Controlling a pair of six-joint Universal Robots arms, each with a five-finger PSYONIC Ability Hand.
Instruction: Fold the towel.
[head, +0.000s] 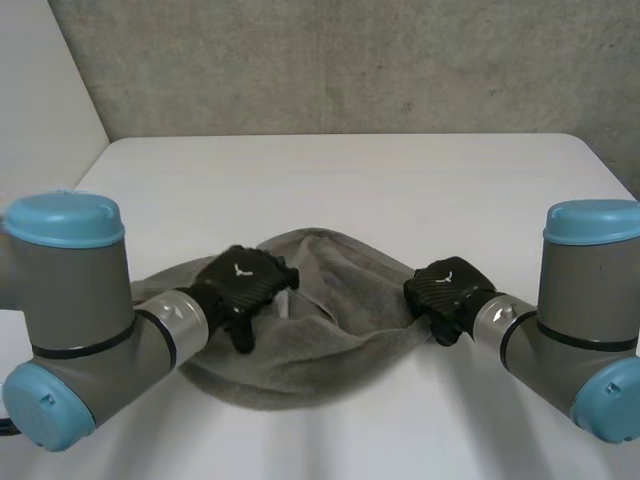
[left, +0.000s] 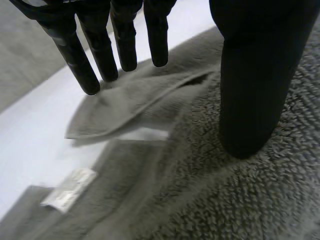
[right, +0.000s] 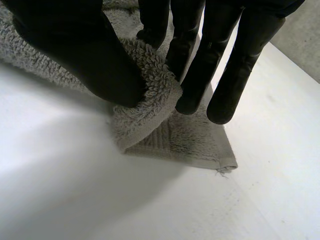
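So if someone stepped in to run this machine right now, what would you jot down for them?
Left hand: open, thumb resting on the towel at its left part, fingers straight above a raised flap.
Right hand: pinching the towel's right edge near a corner.
Towel lies rumpled in the middle of the table.
No neat fold yet; all the folding is left.

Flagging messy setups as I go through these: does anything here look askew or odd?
Only the towel: it lies bunched in a rumpled arc on the table, not flat. The right hand pinches a rolled edge beside a corner with a loose thread; a flap is doubled over by the left hand. Nothing spilled.
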